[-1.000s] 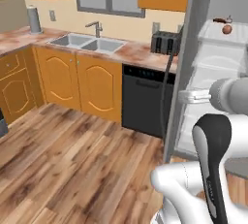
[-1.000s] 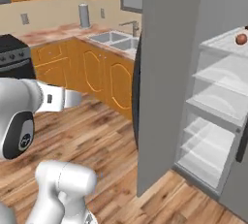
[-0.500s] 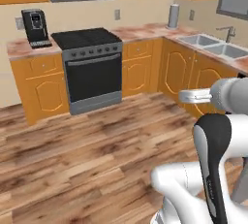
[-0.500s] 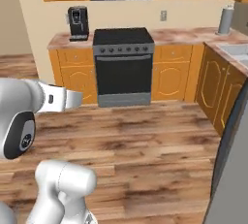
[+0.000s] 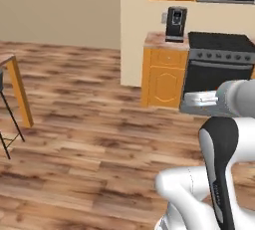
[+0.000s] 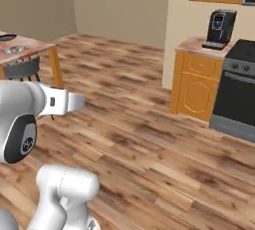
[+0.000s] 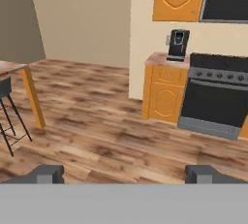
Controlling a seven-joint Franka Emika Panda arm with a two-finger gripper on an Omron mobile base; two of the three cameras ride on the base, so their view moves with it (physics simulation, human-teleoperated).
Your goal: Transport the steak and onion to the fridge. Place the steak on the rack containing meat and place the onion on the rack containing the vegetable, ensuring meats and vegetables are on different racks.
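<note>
The onion and the fridge are out of view. In the hand view my gripper [image 7: 126, 174] is open: its two dark fingertips [image 7: 48, 173] stand far apart low over the wooden floor, with nothing between them. The hand [image 5: 199, 100] is held out level in front of the arm, and from the other side it is the hand [image 6: 69, 102] pointing across the floor.
A black stove [image 5: 221, 62] stands ahead on the right. Beside it an orange cabinet [image 5: 163, 77] carries a coffee machine [image 5: 175, 23]. A cream wall corner [image 5: 132, 30] juts out next to the cabinet. At the left are a wooden table [image 6: 30, 47] and a dark stool [image 7: 9, 116].
The whole picture has swung left as the base turned: fridge and sink first, then stove, now coffee machine, wall corner and table. The arm holds the same pose.
</note>
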